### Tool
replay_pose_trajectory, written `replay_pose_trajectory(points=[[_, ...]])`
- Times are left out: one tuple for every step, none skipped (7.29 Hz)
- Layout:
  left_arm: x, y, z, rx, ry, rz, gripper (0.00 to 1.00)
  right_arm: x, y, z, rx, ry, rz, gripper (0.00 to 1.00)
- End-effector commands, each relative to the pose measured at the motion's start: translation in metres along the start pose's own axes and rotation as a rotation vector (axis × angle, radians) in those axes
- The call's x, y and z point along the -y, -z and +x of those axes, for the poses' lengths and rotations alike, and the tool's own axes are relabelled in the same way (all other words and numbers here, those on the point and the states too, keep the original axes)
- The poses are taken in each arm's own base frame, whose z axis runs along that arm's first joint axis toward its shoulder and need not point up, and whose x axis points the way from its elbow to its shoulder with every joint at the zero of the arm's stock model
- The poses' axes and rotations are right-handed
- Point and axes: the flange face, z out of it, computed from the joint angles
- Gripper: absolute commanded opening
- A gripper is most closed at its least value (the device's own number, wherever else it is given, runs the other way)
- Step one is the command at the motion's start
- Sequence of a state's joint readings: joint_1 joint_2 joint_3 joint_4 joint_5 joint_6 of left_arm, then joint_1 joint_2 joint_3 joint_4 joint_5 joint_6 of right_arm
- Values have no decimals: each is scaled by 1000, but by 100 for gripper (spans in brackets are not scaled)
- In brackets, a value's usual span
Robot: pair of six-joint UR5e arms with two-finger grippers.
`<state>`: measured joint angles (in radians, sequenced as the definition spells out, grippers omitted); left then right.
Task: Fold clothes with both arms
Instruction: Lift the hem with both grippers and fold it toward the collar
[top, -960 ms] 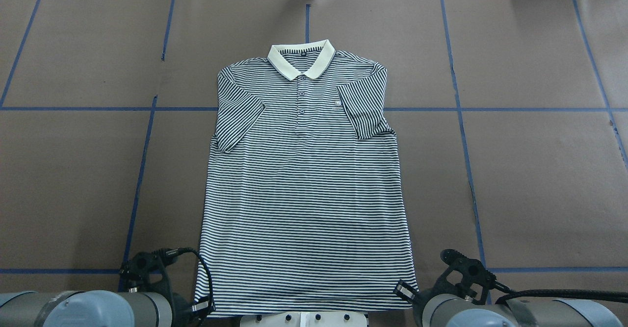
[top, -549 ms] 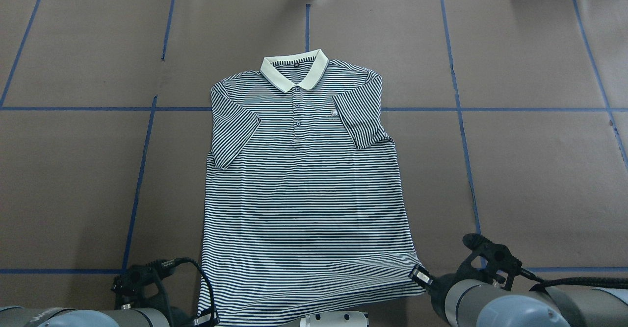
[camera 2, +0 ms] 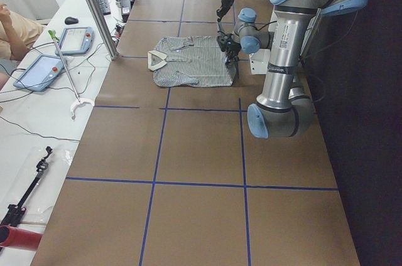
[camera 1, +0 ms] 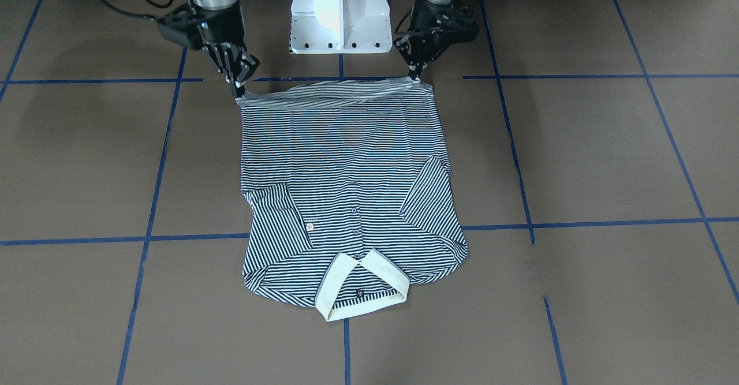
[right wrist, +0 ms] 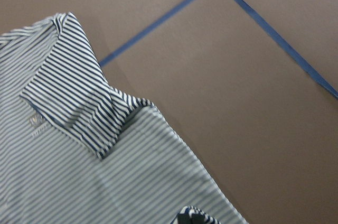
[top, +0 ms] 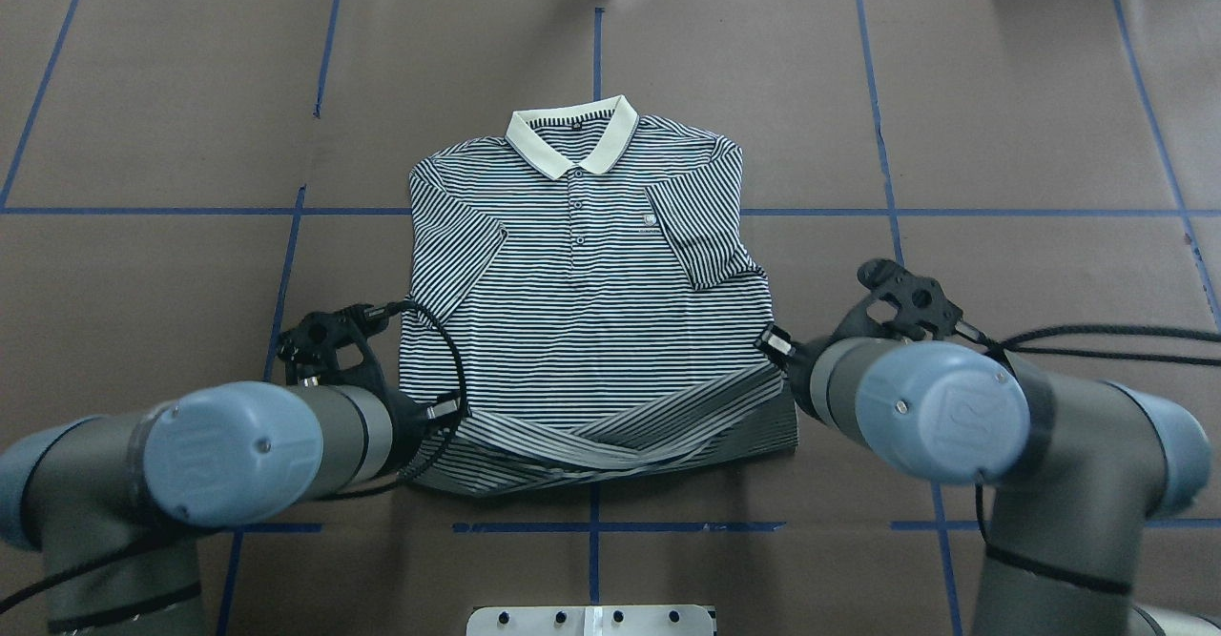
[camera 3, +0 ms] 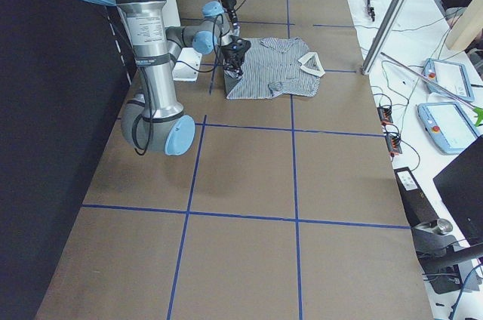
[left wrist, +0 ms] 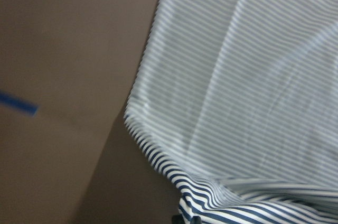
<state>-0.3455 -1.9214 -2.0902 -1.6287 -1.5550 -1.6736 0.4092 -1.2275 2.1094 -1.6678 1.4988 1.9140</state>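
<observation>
Front cam: right gripper (camera 1: 238,86) and left gripper (camera 1: 417,74) each pinched shut on a corner of the hem (camera 1: 335,93) of the shirt (camera 1: 346,165). Hem hangs taut between them, off the table (camera 1: 577,160).
Overhead: lifted hem sits over the shirt's lower body, pale inside showing (arms (top: 238,445) block the grip here). Collar (top: 572,131) well beyond both grippers.
Side cams: too small to judge grip.
Left wrist: pale fabric right below.
Right wrist: folded sleeve (right wrist: 79,102) just ahead.
</observation>
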Motion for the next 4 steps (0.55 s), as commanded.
replay_pose_trajectory(points=[[110,-58,-3,6,-63,148,0,96,-61,-74,-41,-10,42,0],[147,-87,-1,7,-62,190,0,126,-105,-97,-31,-39,57,0],[170,-105,1,8,-46,212,0,144,-138,-131,-31,-46,65,0],[180,-127,10,-9,-45,223,0,158,-165,-151,-52,-58,79,0]])
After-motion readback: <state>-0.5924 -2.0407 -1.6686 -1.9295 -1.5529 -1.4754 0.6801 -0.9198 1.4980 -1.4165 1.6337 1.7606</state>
